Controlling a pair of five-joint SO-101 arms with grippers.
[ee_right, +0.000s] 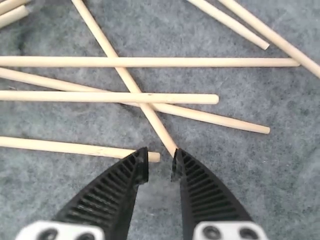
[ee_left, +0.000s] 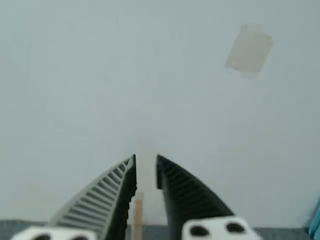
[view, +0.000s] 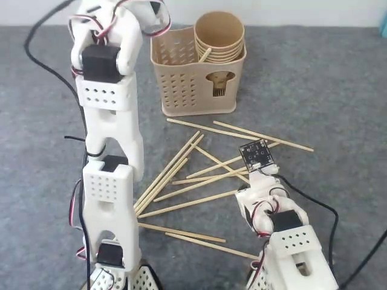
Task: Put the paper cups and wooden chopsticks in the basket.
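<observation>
A tan basket [view: 193, 90] stands at the back with stacked paper cups [view: 219, 33] in one compartment and a wooden chopstick [view: 204, 55] leaning beside them. Several chopsticks [view: 181, 175] lie scattered on the grey carpet in front. My left arm [view: 109, 90] is raised high to the left of the basket. Its gripper [ee_left: 145, 159] points at the wall, just opening, with a chopstick [ee_left: 137, 215] that shows behind its fingers. My right gripper [ee_right: 159, 156] hangs low over the pile, slightly open and holding nothing. One chopstick's end [ee_right: 167, 142] lies just at its fingertips.
Black cables [view: 48, 66] run over the carpet by the left arm and another [view: 329, 223] beside the right arm [view: 284, 235]. Bare carpet [view: 326, 84] spreads to the right of the basket. A pale wall [ee_left: 160, 75] rises behind the table.
</observation>
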